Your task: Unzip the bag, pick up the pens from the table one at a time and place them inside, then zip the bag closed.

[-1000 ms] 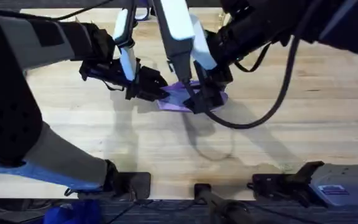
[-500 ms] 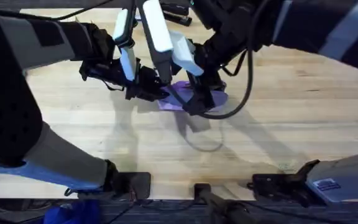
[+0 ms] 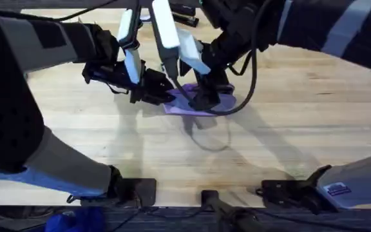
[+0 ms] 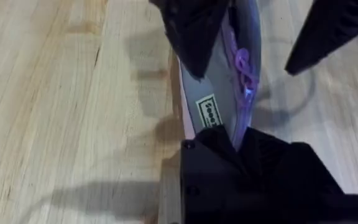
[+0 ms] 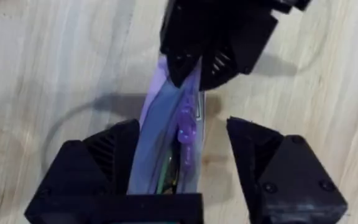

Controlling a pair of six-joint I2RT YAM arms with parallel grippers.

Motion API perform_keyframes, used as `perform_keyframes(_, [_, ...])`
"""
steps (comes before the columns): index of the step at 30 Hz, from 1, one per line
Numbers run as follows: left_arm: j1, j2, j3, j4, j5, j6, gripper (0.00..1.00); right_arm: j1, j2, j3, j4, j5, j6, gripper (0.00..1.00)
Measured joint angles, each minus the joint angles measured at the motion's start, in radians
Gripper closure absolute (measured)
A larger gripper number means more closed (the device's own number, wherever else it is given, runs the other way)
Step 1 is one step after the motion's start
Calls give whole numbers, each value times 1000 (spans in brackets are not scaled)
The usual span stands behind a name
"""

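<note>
The lavender bag [image 3: 221, 103] is held up above the table, mid-table [image 3: 301, 129]. My left gripper [image 3: 161, 95] is shut on the bag's left end; in the left wrist view its black fingers [image 4: 229, 146] pinch the bag [image 4: 211, 109] beside a small label. My right gripper [image 3: 201, 98] hovers over the bag's middle. In the right wrist view this gripper [image 5: 184, 129] is open, one finger on each side of the bag [image 5: 160, 106], around the purple zipper pull [image 5: 185, 127]. A green sliver [image 5: 166, 176] shows in the zipper slit. I cannot tell if it is a pen; the pens are otherwise hidden.
A black cable [image 3: 245, 84] hangs from the right arm and loops just above the table near the bag. Dark objects [image 3: 184, 11] sit at the far edge. The arm bases and mounts [image 3: 295, 187] line the near edge.
The right arm has lowered its gripper toward the bag and begun to close it. The left gripper and the bag have stayed put.
</note>
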Motion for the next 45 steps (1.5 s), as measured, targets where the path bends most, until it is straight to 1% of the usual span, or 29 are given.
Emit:
perform_keyframes(4, [0,0,0,0,0,0,957,-19,0,0,0,0,0,193])
perform_keyframes(8, [0,0,0,0,0,0,957,-25,0,0,0,0,0,252])
perform_keyframes(14, [0,0,0,0,0,0,957,-25,0,0,0,0,0,266])
perform_keyframes(18, [0,0,0,0,0,0,957,-25,0,0,0,0,0,322])
perform_keyframes(22, [0,0,0,0,0,0,957,-25,0,0,0,0,0,339])
perform_keyframes(24, [0,0,0,0,0,0,957,-25,0,0,-1,-1,-1,440])
perform_keyframes(25, [0,0,0,0,0,0,957,-25,2,0,-2,-1,-2,511])
perform_keyframes(27, [0,0,0,0,0,0,957,-25,7,0,-1,-1,-4,617])
perform_keyframes(30, [0,0,0,1,0,0,957,-25,18,0,-6,-1,-4,756])
perform_keyframes(33, [0,0,0,3,-1,0,957,-25,19,0,-8,-1,-3,946])
perform_keyframes(35, [0,0,0,3,-1,0,957,-25,19,0,-8,-1,-3,966])
perform_keyframes(45, [0,0,0,3,-1,0,957,-25,19,0,-8,-1,-3,969])
